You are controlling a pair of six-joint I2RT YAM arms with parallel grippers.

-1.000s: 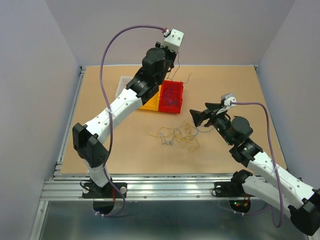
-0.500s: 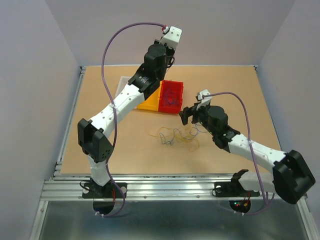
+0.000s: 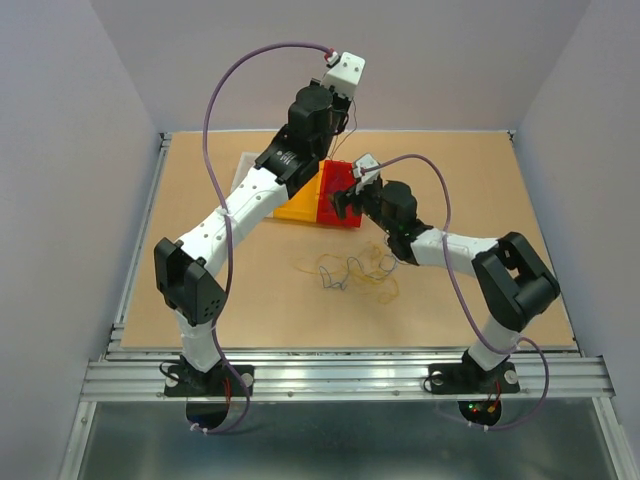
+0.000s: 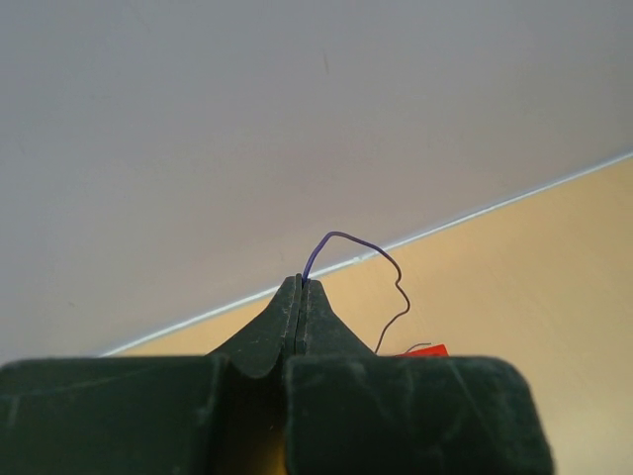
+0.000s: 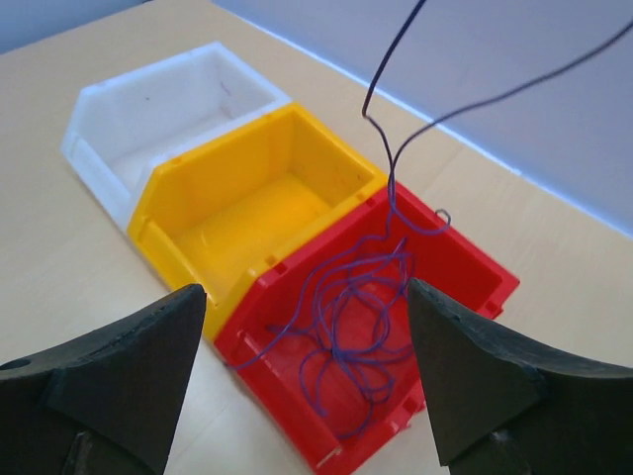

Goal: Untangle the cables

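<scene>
On the table (image 3: 480, 180), thin curly cables (image 3: 352, 271)

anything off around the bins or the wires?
One thing: the purple cable coiled in the red bin has a loop poking out over the bin's far wall. Its upper end rises out of the bin, pinched in the shut left gripper. The remaining tangle lies loose on the table.

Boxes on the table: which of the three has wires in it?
The red box, at the end of the row, holds curly purple wires; the yellow box and the white box look bare.
</scene>
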